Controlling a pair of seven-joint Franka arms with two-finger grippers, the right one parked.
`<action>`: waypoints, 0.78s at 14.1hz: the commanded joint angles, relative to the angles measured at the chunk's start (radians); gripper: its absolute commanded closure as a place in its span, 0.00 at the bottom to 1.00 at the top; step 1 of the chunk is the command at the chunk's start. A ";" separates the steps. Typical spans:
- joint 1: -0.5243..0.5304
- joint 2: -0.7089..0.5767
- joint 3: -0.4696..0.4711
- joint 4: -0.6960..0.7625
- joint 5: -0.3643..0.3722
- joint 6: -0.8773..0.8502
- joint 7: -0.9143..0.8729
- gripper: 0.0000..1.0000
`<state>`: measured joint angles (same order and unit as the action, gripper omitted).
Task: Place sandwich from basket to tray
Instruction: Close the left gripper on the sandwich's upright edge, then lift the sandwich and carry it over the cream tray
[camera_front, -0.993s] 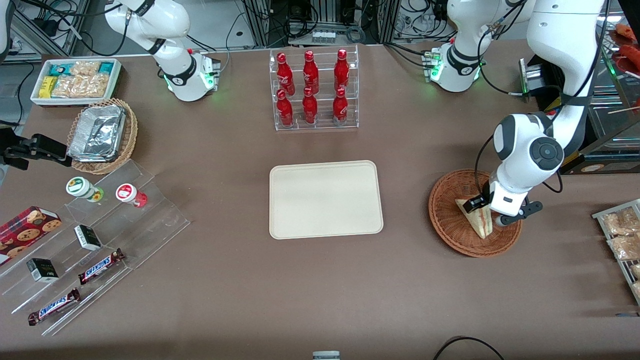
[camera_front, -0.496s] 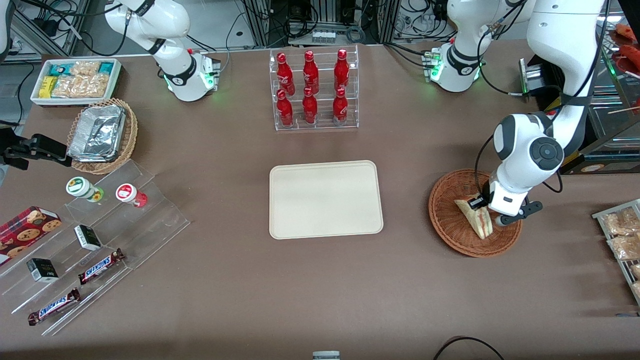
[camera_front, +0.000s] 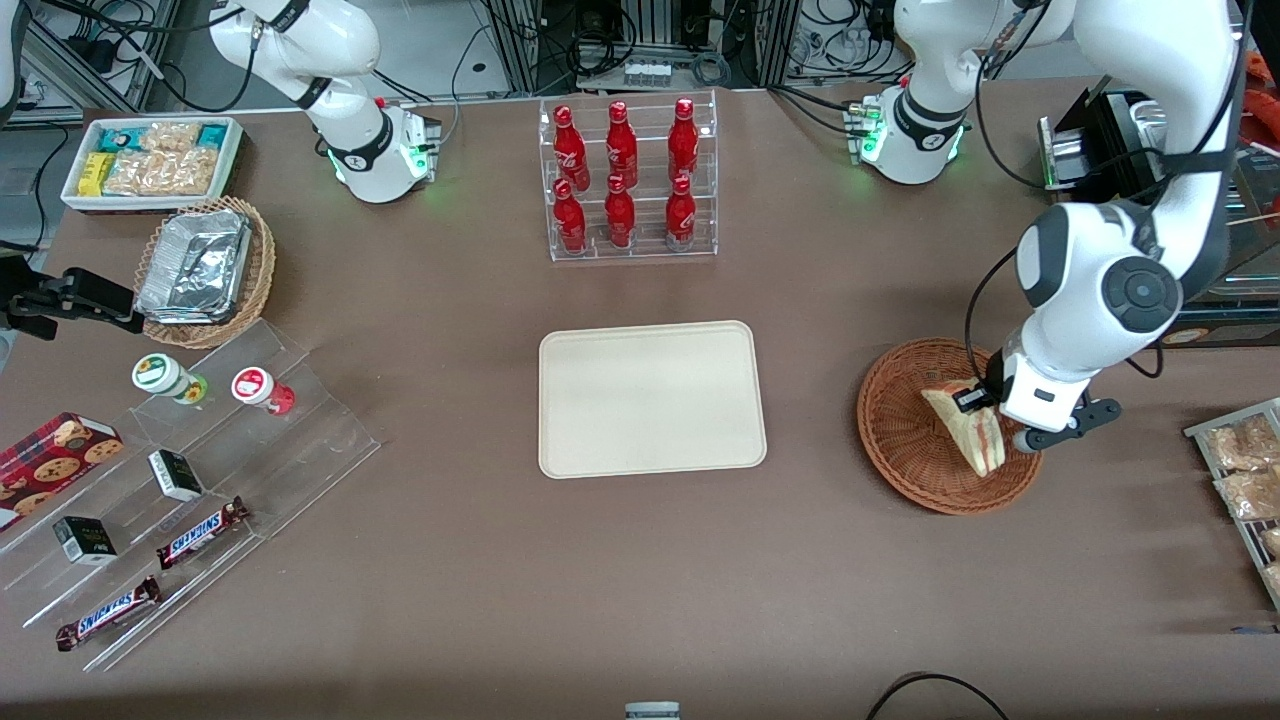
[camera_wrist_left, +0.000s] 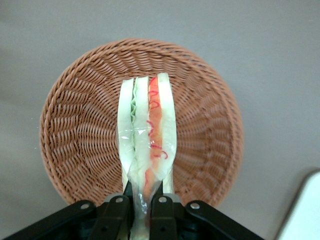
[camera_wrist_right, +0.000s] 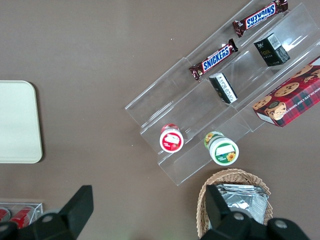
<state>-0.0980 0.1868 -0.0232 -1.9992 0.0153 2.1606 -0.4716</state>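
The sandwich (camera_front: 968, 426) (camera_wrist_left: 147, 135), a clear-wrapped wedge of white bread with orange-red and green layers, hangs lifted above the reddish-brown wicker basket (camera_front: 905, 440) (camera_wrist_left: 80, 130). My left gripper (camera_front: 985, 420) (camera_wrist_left: 146, 205) is shut on its wrapped end, with the black fingers (camera_wrist_left: 162, 212) pinching it from both sides. The basket sits on the table toward the working arm's end and holds nothing else. The cream-beige tray (camera_front: 651, 398) lies bare at the table's middle, about half a basket's width from the basket; its corner (camera_wrist_left: 305, 210) shows in the left wrist view.
A clear rack of red bottles (camera_front: 627, 180) stands farther from the front camera than the tray. A rack of bagged snacks (camera_front: 1243, 470) sits at the working arm's table edge. Acrylic steps with candy bars (camera_front: 190, 470), a foil-filled tan basket (camera_front: 205, 268) and a white snack bin (camera_front: 152, 160) lie toward the parked arm's end.
The gripper has risen with the sandwich in it and drifted slightly toward the working arm's end; the sandwich has left the basket floor. The arm's elbow has swung upward.
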 joint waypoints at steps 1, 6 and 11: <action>-0.081 0.011 0.002 0.132 0.014 -0.128 -0.039 1.00; -0.233 0.034 -0.004 0.258 0.002 -0.241 -0.073 1.00; -0.391 0.126 -0.006 0.351 -0.018 -0.249 -0.168 1.00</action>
<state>-0.4478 0.2389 -0.0403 -1.7464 0.0100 1.9438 -0.6224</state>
